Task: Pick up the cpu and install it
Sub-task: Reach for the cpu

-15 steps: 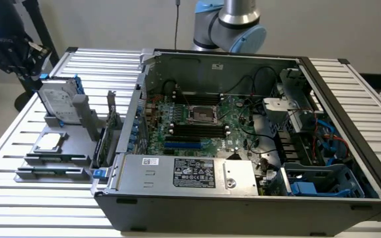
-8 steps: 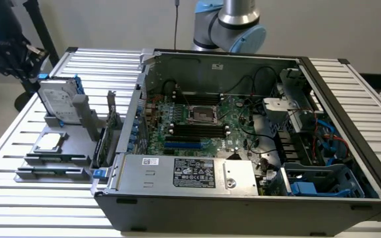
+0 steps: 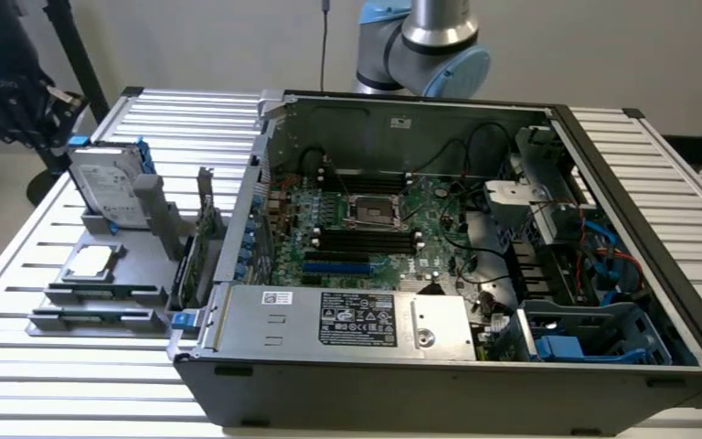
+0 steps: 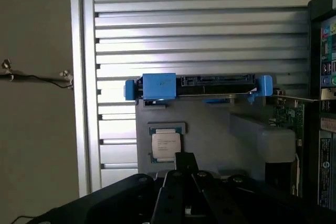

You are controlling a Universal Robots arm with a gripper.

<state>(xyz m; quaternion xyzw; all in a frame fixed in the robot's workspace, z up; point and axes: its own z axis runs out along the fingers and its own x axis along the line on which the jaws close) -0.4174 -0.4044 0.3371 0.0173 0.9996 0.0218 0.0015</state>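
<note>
Closed claw (image 4: 185, 159) hangs above the cpu (image 4: 166, 145), its edges unobstructed.

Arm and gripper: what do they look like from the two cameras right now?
In the exterior view the arm is a silver-grey metal tube with rounded pale blue joint caps and a dark ring. In the wrist view the gripper is matte black, with an angular body, small screw heads and a narrow squared tip.

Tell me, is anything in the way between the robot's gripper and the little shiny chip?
Nothing visible is. In the wrist view the cpu lies uncovered in its grey holder, with open space between it and the gripper.
</note>
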